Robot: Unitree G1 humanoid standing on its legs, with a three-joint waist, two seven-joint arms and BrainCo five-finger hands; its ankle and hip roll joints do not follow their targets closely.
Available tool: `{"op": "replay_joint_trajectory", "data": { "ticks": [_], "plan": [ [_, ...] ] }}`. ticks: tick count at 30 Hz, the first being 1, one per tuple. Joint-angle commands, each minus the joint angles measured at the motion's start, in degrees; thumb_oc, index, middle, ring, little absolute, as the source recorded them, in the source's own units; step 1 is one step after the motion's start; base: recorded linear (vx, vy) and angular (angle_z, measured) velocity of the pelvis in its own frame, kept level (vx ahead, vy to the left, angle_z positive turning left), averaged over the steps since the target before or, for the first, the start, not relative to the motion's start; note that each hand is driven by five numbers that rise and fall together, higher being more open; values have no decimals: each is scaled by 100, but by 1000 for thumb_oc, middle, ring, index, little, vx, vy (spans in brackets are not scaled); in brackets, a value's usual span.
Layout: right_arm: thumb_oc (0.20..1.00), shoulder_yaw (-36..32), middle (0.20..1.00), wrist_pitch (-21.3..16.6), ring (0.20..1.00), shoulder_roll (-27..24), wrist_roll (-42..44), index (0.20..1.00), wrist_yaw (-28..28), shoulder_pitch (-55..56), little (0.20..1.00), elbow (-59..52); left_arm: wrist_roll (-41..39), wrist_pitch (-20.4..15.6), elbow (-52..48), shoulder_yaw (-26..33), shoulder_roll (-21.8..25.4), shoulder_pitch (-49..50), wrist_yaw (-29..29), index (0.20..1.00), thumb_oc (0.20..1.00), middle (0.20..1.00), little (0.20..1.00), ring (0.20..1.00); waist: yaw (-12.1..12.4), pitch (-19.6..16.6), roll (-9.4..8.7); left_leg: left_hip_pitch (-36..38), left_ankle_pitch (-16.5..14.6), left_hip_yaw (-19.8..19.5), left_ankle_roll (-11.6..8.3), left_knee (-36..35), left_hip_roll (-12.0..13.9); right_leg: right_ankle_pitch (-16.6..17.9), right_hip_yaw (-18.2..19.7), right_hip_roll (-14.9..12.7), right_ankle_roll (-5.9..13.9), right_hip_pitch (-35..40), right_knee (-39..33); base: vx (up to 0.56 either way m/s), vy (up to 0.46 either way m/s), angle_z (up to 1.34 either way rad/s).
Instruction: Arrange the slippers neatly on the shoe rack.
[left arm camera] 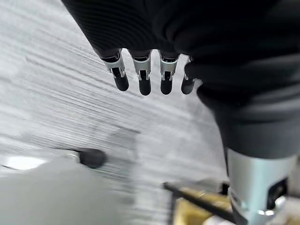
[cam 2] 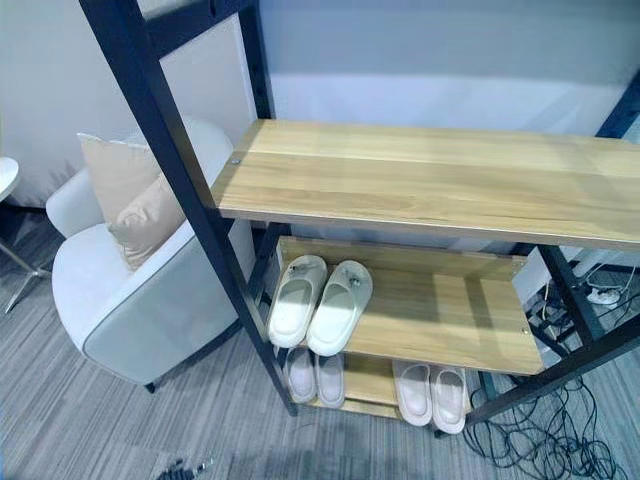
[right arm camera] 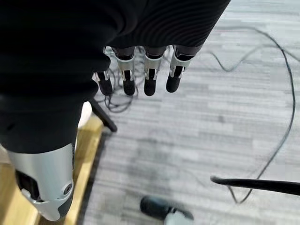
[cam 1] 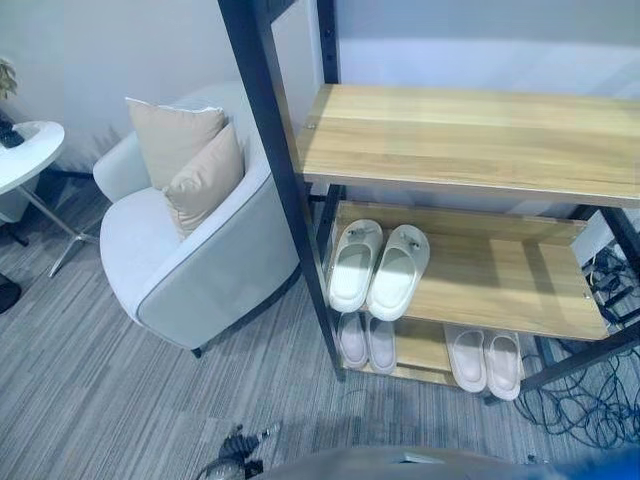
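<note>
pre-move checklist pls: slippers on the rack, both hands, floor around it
1. Pale slipper pair on the wooden middle shelf, left end: larger pair side by side, touching, angled slightly. Ok, could be straighter.
2. Bottom shelf, left: small pale slipper pair side by side. Ok.
3. Bottom shelf, right: second pale pair, heels reaching past the front edge. Not ok.
4. Left robot hand: fingers relaxed, holding nothing, above the grey carpet. Ok.
5. Right robot hand: fingers relaxed, empty, beside the rack's black frame. Ok.
6. Loose slippers on the carpet: none seen in front of the rack; behind the white armchair cannot tell.
</note>
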Motion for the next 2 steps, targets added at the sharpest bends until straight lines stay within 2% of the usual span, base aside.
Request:
{"op": "replay_joint_trajectory", "data": {
  "ticks": [1, 2],
  "plan": [
    [1000, 36, 1000, 24, 1000, 11, -188, 1000, 158, -281, 1000, -160, 431, 16, -62, 51, 29, -358, -58, 1000, 1000, 1000, 1000, 1000, 55, 337, -116, -450, 763, -55, 31, -214, -163, 299, 181, -523, 646, 33, 99, 2, -64, 3],
    [1000, 102, 1000, 30, 1000, 27, -238, 1000, 169, -291, 1000, -163, 420, 12, -93, 44, 24, -386, -75, 1000, 1000, 1000, 1000, 1000, 69, 313, -124, -455, 705, -57, 30, -214, -171, 285, 163, -519, 649, 81, 30, -24, -60, 5]
  ]
}}
